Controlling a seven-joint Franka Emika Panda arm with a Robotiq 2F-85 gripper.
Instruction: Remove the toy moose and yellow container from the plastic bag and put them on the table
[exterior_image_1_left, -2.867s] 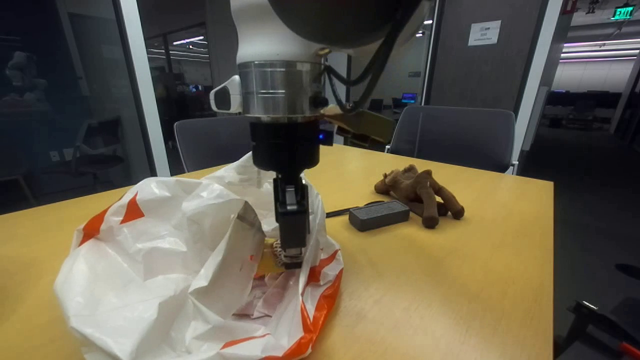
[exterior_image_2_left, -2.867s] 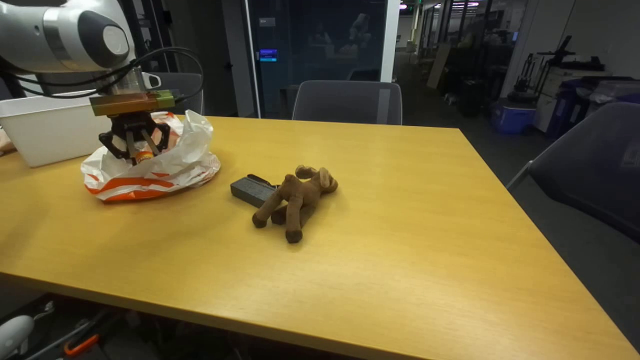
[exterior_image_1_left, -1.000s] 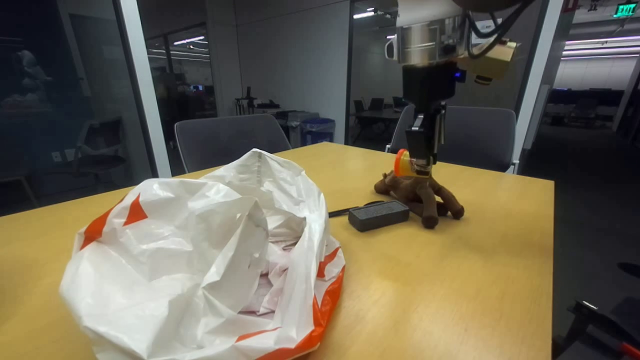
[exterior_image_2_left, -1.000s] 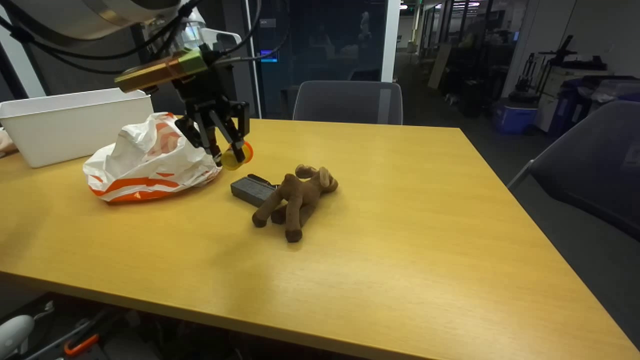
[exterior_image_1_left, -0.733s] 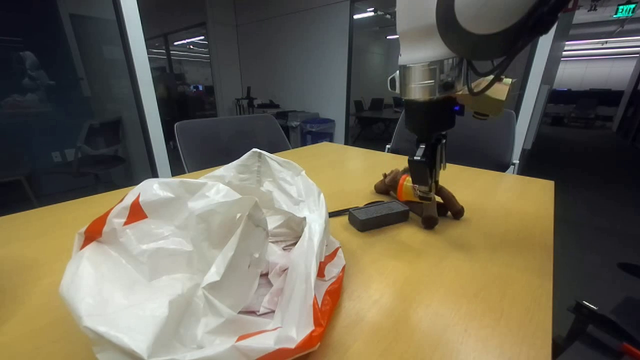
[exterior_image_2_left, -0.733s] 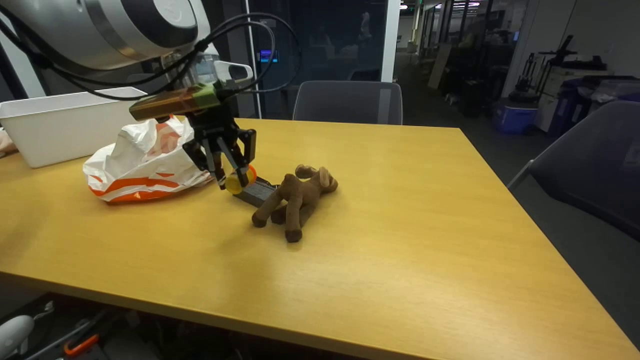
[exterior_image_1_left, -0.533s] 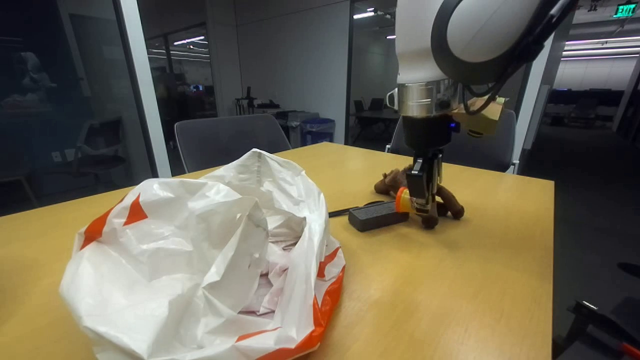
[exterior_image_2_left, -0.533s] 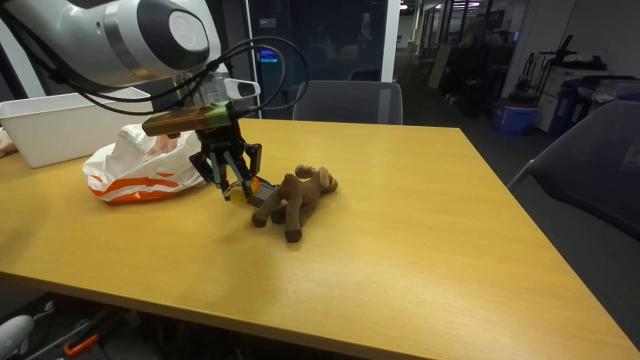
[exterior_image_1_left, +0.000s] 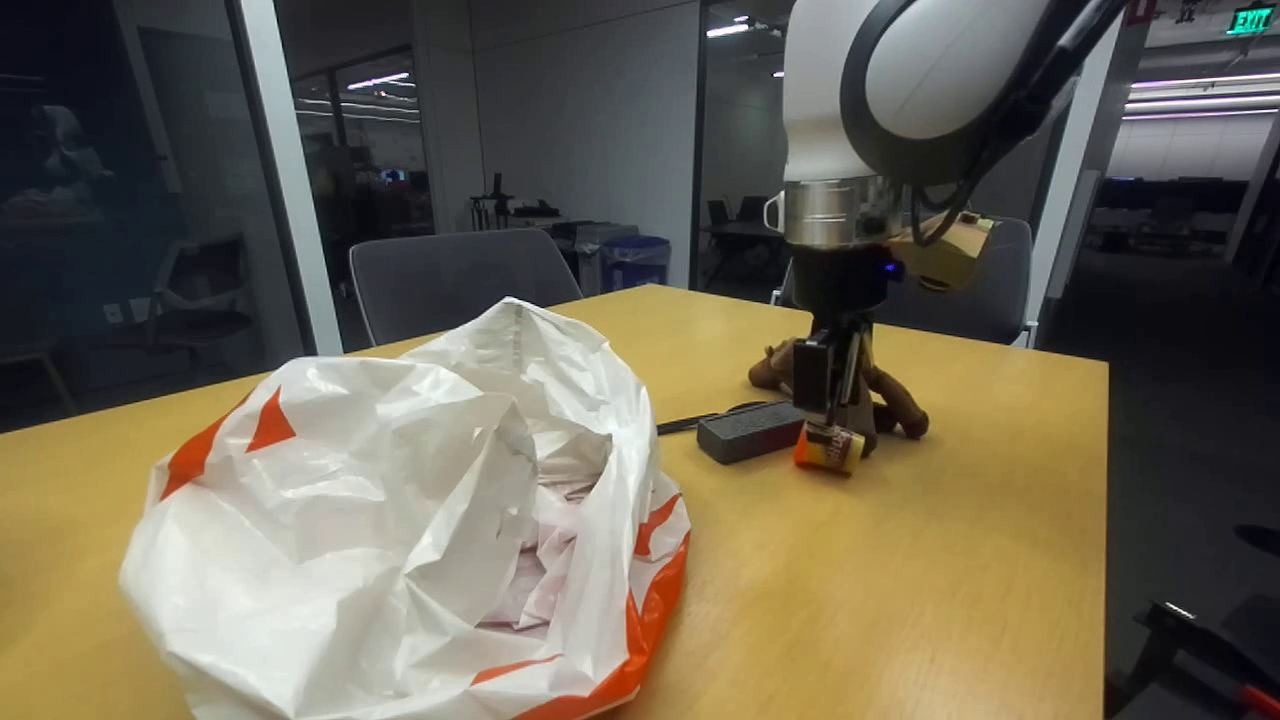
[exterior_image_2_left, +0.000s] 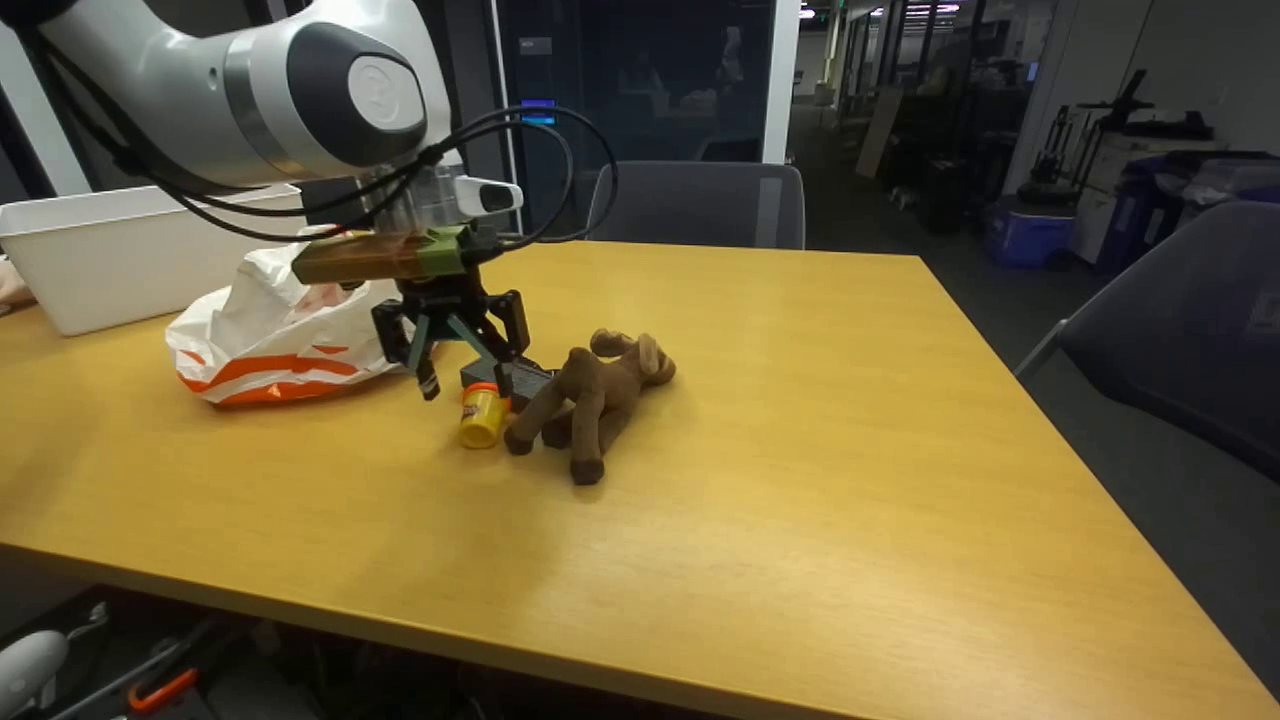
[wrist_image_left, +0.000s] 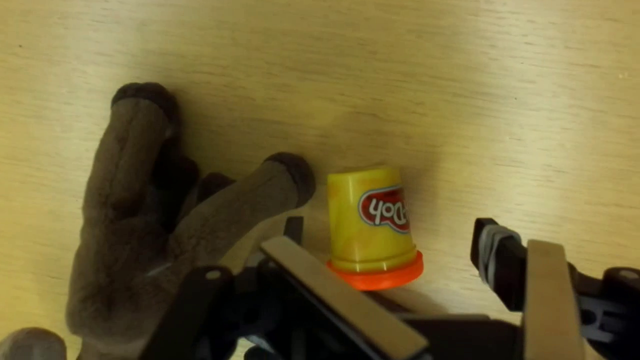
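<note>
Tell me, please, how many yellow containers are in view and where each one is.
1. The yellow container is on its side just below the open claw, beside the toy moose. Others could be hidden in the plastic bag; no view shows its whole inside.

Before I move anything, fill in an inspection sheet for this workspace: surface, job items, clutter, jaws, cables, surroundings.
Surface: table, light wood with a soft sheen; spills: nothing seen.
Plastic bag: crumpled on the table, mouth open; part of its inside is hidden.
Toy moose: on the table, outside the bag.
Yellow container: on its side on the table; the wrist view shows a gap to the moose's nearest foot.
Clutter: dark grey block close to the container, contact unclear; slim black item alongside the block, unidentified; white bin behind the bag in an exterior view.
Jaws: open above the container, gripping nothing.
Cables: black cables looped above the jaws.
Surroundings: dark chairs beyond the table's edges.
</note>
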